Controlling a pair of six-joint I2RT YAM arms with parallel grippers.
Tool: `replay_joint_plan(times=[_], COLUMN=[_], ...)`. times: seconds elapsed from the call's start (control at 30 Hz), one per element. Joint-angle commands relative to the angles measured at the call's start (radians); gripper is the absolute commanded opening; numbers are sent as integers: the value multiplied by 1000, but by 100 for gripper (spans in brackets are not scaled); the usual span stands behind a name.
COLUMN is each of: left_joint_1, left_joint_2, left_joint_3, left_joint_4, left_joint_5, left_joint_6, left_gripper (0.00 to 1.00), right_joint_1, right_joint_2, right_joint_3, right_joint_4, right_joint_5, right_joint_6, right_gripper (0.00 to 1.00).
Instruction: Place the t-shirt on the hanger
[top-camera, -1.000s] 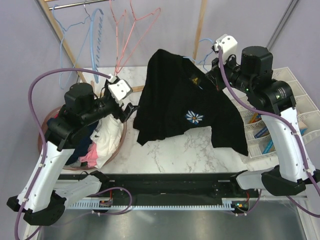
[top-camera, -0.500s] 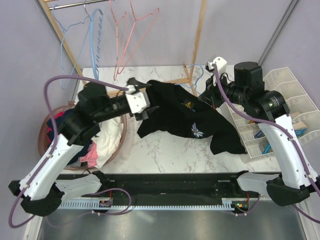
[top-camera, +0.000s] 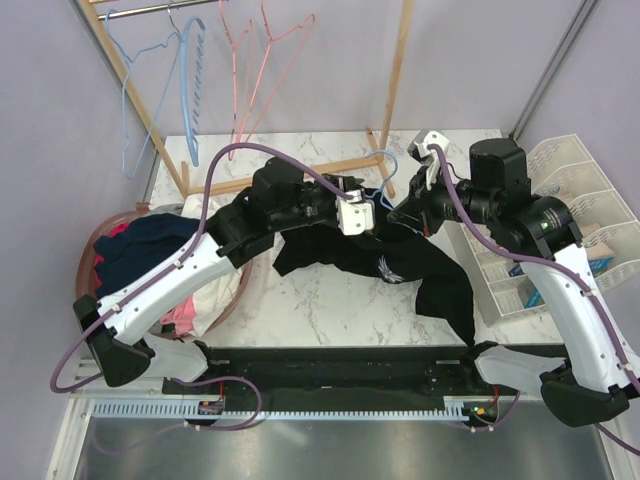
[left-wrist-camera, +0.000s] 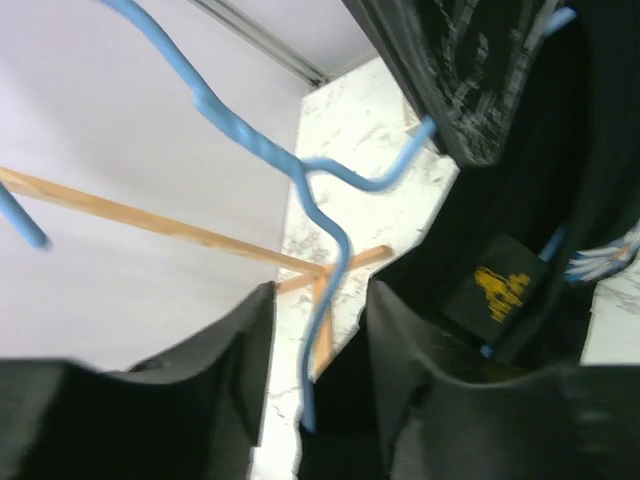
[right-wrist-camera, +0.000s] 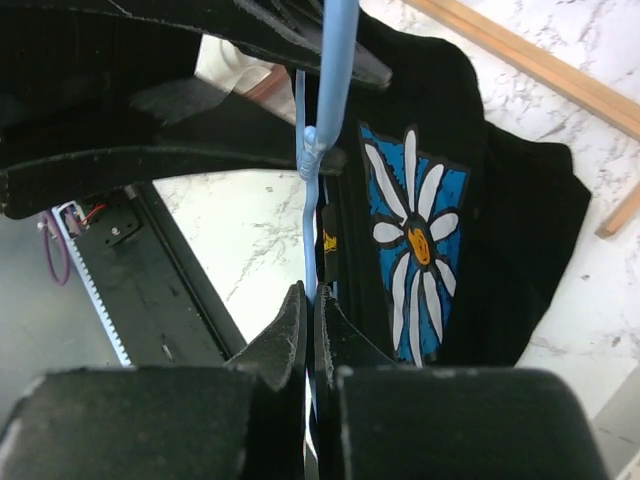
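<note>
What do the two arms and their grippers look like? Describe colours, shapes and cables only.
Both the left arm and right arm have white lower links, black motor housings and black bases. A purple cable loops along each. A white camera block sits at each wrist. The left gripper and right gripper have black tapered fingers.

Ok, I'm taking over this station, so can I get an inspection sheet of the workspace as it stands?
Surface: marble table, the job's cloth hanging over mid-table.
Job's things: black t-shirt crumpled, one end trailing to the near edge; blue hanger raised with it, arms mostly hidden by cloth.
Clutter: basket of clothes at left; white tray at right.
Grippers: left tool open around the hanger's neck; right tool shut on the hanger wire.
Cables: purple cables loop off both arms.
Surroundings: wooden rack behind, spare hangers on it.
</note>
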Motion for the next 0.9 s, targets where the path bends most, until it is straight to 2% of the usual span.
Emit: replay_joint_plan(times=[0.0,0.07,0.1,0.17,0.2,0.23,0.3,0.4,0.67,0.87], left_joint_1=[-10,-9,-10,5,16,51,85,134,139,139], left_joint_2=[7,-7,-16,-49,-59,-82,-99,-127,-196,-204], left_joint_3=[19,-1,-27,-47,-64,-71,-75,-84,-154,-165], left_joint_4=[127,151,165,168,165,165,159,130,111,53], left_joint_5=[-66,-56,-49,-17,42,78,159,249,320,343], left_joint_6=[6,-5,-8,-8,-11,-20,-49,-40,72,109], left_gripper=[32,17,4,2,2,2,2,2,2,2], right_joint_1=[13,10,13,13,13,13,3,-7,-14,-34], right_joint_2=[-24,-21,-20,-21,-27,-30,-46,-63,-80,-47], right_joint_3=[-10,-6,-2,1,-1,-2,1,16,-7,51], right_joint_4=[75,79,76,68,52,39,-22,-106,-186,-200], right_joint_5=[-78,-91,-100,-129,-134,-123,-120,-100,-42,-20], right_joint_6=[38,49,53,49,43,32,-25,-103,-186,-224], right_gripper=[0,0,7,42,80,89,93,91,84,88])
